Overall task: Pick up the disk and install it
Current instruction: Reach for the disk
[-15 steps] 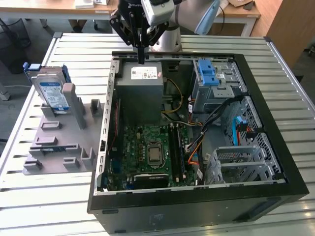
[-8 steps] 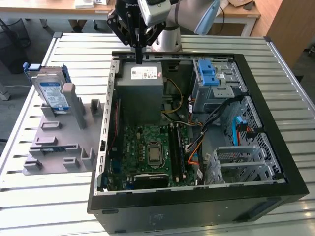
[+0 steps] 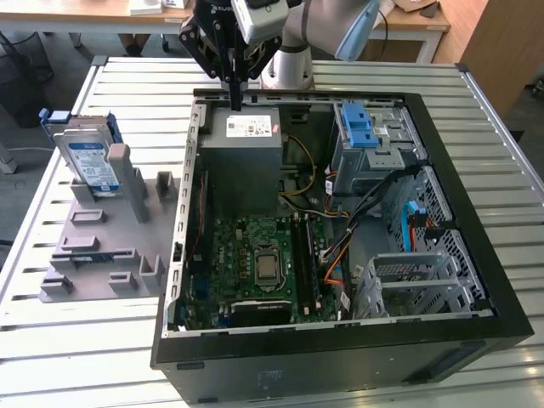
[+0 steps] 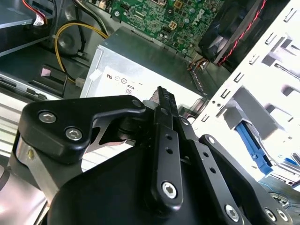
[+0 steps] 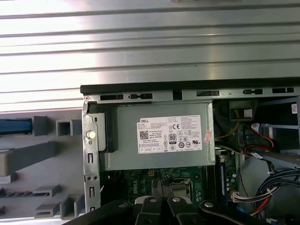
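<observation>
- Gripper (image 3: pixel 233 100): jaws pinched together and nothing between them. In both wrist views the black fingers (image 5: pixel 161 187) meet at a narrow tip (image 4: pixel 162 93), so it's empty.
- It hangs over the far edge of the open computer case (image 3: pixel 476 280), right above the grey power supply box (image 3: pixel 246 166) with the white sticker. I can't tell whether it's touching the box, but it looks to be just above it.
- The disk (image 3: pixel 92 161) isn't anywhere near the jaws. It's standing on edge in the grey stand (image 3: pixel 102 246) on the slatted table (image 3: pixel 127 76), outside the case on the exterior view's left, well apart from the gripper.
- So I'd say we're at the very start. The pick hasn't happened and nothing is installed.
- My guess at what the grab calls for:
  - The jaws need to be spread before they reach the drive.
  - The tool needs to line up with the disk's thin top edge, since it's upright with stand posts close beside it.
- Inside the case there's a drive cage with a light-blue latch (image 3: pixel 361 127) and a bare metal cage (image 3: pixel 416 276) nearer the camera. I can't tell which one the disk belongs in.
</observation>
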`<move>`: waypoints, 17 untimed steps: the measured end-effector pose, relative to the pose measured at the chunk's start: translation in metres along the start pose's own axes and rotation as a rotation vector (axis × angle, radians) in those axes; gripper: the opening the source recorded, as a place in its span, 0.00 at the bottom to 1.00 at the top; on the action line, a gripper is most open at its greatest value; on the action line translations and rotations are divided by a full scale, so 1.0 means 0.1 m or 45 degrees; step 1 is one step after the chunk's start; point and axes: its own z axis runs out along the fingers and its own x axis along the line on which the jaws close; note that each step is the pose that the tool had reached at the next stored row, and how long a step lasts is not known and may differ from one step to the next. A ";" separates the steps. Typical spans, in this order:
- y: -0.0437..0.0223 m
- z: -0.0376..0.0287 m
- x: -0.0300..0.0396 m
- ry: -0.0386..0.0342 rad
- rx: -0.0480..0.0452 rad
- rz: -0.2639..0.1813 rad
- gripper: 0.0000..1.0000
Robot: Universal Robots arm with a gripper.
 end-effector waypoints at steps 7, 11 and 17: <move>0.000 -0.002 0.046 -0.0007 0.009 0.000 0.11; -0.001 -0.002 0.084 0.0002 0.009 0.000 0.11; -0.002 -0.002 0.105 0.0243 0.011 0.001 0.11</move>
